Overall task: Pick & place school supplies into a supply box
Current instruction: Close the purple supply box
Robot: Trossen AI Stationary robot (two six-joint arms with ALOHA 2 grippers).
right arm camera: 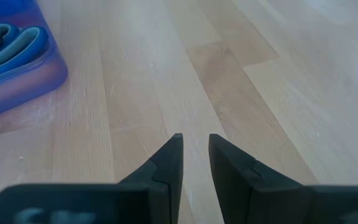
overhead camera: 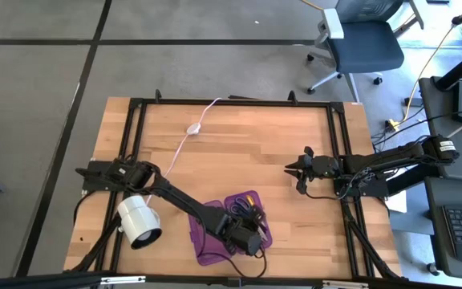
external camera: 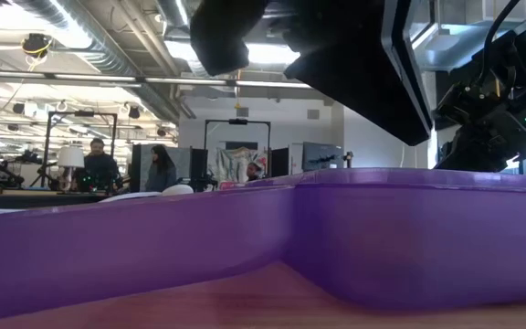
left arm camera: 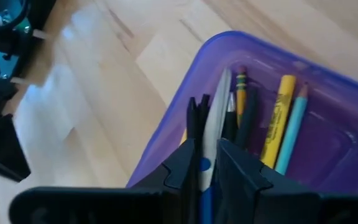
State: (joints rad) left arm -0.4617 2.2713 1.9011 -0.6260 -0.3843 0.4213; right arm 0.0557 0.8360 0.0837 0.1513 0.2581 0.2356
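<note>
Left gripper: hovering over the case, fingers opening, holding nothing.
Case: lying under that gripper, holding pencils, scissors.
Right gripper: waiting apart, fingers slightly parted, gripping nothing.

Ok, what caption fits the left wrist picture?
Left gripper opens, empty, above the purple supply box.
</note>
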